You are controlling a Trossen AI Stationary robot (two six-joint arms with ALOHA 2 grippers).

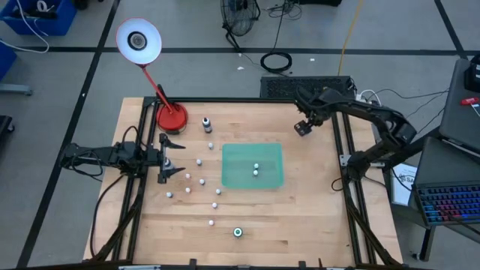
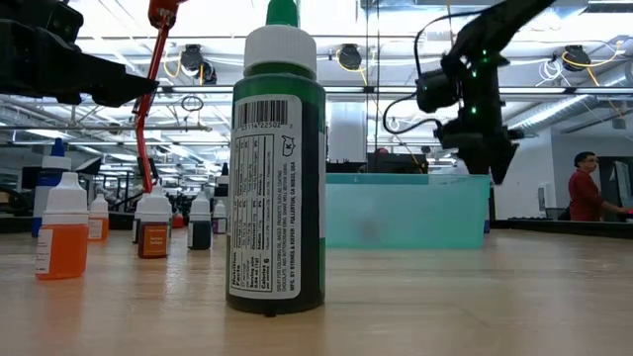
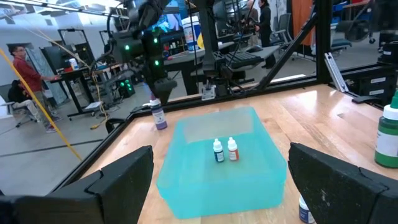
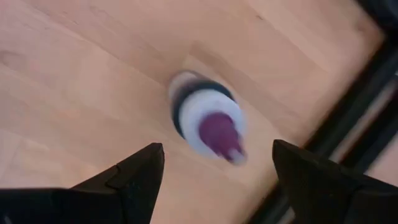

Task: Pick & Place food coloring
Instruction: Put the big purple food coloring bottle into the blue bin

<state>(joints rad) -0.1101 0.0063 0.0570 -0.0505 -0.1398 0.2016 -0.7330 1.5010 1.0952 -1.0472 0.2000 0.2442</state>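
Several tiny food coloring bottles (image 1: 201, 180) stand scattered on the wooden table, left of and in front of a teal tray (image 1: 271, 180). Two more bottles (image 3: 224, 150) stand inside the tray. A green bottle (image 1: 238, 232) stands near the front edge and fills the low view (image 2: 276, 168). My right gripper (image 4: 217, 149) is open, pointing down over a dark bottle with a white cap and purple tip (image 4: 211, 123) that stands at the table's far right (image 3: 158, 116); the fingers do not touch it. My left gripper (image 1: 174, 158) is open and empty left of the scattered bottles.
A red lamp base (image 1: 171, 117) with its white shade (image 1: 139, 39) stands at the far left corner, and a dark bottle (image 1: 206, 124) stands beside it. Black frame rails (image 1: 341, 161) run along the table's sides. A person (image 2: 587, 188) is in the room behind.
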